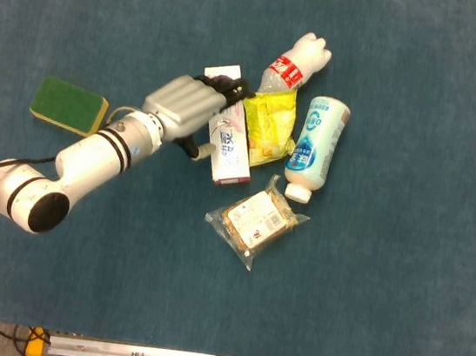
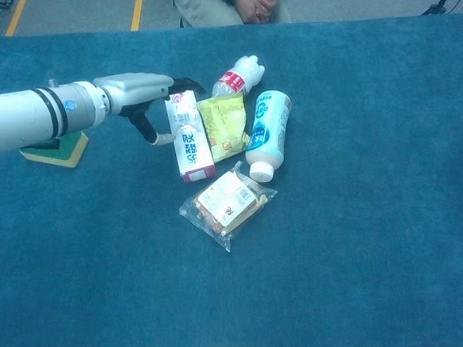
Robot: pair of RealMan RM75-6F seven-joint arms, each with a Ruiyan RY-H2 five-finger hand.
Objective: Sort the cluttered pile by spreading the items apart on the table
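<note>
overhead, the left hand (image 1: 187,110) sits over the top end of the white box (image 1: 231,146), fingers (image 1: 230,85) spread and holding nothing, with the yellow packet (image 1: 268,127), two bottles and bread bag (image 1: 255,218) clustered alongside and the green sponge (image 1: 68,106) well apart to the left. from the chest view, the left hand (image 2: 140,88) has its thumb (image 2: 153,133) hanging just left of the box (image 2: 190,145); contact cannot be told.

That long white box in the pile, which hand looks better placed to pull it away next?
The left hand. It is already over the top end of the white box, at the pile's edge. The right hand shows in neither view.
</note>
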